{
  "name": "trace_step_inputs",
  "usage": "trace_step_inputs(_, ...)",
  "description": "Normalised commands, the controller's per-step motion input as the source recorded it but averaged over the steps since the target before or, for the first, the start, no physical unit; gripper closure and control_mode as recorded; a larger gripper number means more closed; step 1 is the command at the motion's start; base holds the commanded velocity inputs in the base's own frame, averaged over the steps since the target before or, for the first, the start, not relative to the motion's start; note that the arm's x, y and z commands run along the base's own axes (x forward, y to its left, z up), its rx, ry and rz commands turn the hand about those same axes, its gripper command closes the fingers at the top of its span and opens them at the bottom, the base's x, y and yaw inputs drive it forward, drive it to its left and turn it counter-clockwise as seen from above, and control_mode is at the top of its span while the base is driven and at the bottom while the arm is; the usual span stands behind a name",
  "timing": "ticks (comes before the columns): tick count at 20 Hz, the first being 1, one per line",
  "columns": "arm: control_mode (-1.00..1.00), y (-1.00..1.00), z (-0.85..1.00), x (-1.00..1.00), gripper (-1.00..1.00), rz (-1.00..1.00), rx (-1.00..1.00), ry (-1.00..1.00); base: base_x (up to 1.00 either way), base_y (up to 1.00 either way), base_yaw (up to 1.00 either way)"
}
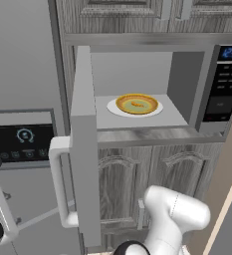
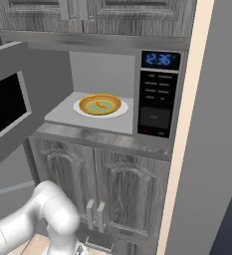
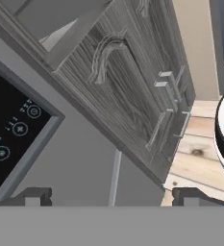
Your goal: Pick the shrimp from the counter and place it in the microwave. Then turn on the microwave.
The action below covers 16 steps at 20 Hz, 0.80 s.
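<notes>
The shrimp (image 1: 137, 104) lay in the yellow bowl (image 1: 137, 103) inside the microwave (image 2: 159, 94), whose open door (image 1: 84, 149) stood up and right of the low, empty, wide-apart gripper (image 3: 111, 196)

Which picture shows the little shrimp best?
The right base view: the shrimp is a clear orange curl in the yellow bowl inside the open microwave. The left base view shows it fainter. The hand view faces cabinet doors instead.
</notes>
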Motion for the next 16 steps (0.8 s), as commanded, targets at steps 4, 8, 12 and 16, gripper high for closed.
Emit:
trace_step_inputs(4,-1.00,0.07,0.00,-0.32,-1.00,-0.22,0.07,-0.06,0.00,0.00,0.00)
trace_step_inputs(8,-1.00,0.07,0.00,-0.30,-1.00,-0.22,0.00,-0.07,0.00,0.00,0.00)
trace_step_inputs(12,-1.00,0.07,0.00,-0.33,-1.00,-0.20,0.00,-0.08,0.00,0.00,0.00)
trace_step_inputs(16,-1.00,0.01,0.00,-0.33,-1.00,-0.17,0.00,-0.08,0.00,0.00,0.00)
